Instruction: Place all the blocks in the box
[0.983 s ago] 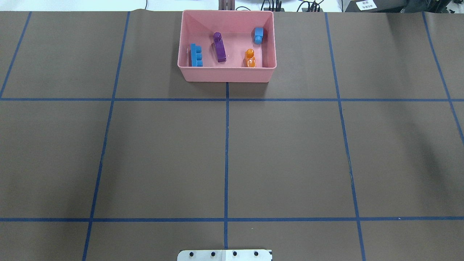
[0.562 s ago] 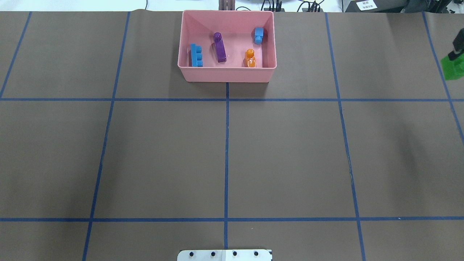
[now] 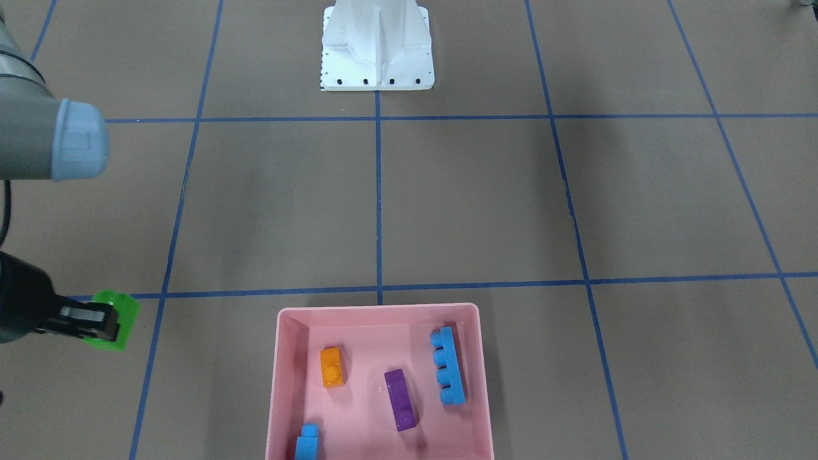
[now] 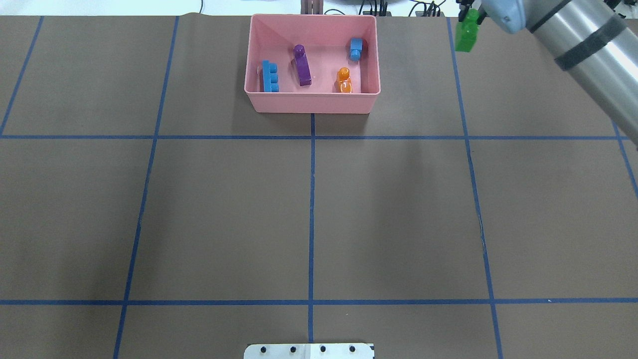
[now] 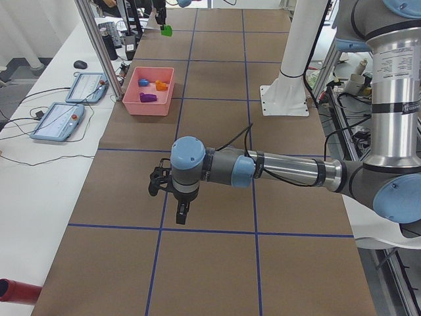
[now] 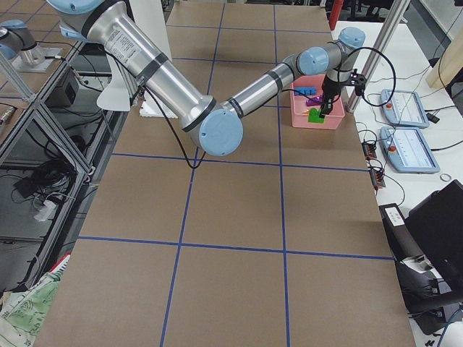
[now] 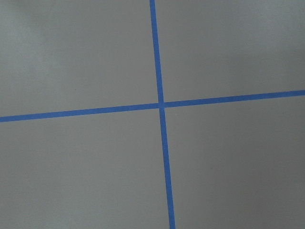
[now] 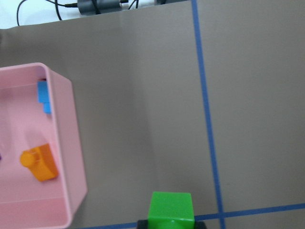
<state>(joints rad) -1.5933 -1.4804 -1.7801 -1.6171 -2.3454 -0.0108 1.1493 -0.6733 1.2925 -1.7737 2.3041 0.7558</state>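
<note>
The pink box [image 4: 311, 102] stands at the table's far middle. Inside it lie a long blue block [image 4: 270, 76], a purple block [image 4: 301, 66], a small blue block [image 4: 355, 48] and an orange block [image 4: 343, 81]. My right gripper [image 4: 467, 15] is shut on a green block [image 4: 467, 36] and holds it in the air, right of the box and outside it. The right wrist view shows the green block [image 8: 170, 210] with the box's rim [image 8: 66, 143] to its left. My left gripper [image 5: 179, 209] shows only in the exterior left view, above bare table; it is empty, but I cannot tell whether it is open or shut.
The white robot base [image 4: 309, 351] sits at the near edge. Blue tape lines [image 4: 311, 209] cross the brown table. Cables and devices [image 4: 379, 7] lie just past the far edge behind the box. Two tablets [image 5: 66, 108] rest on a side bench.
My right arm has come in from the right edge and carried the green block leftward and farther back, toward the box's right side. The blocks in the box have not moved.
</note>
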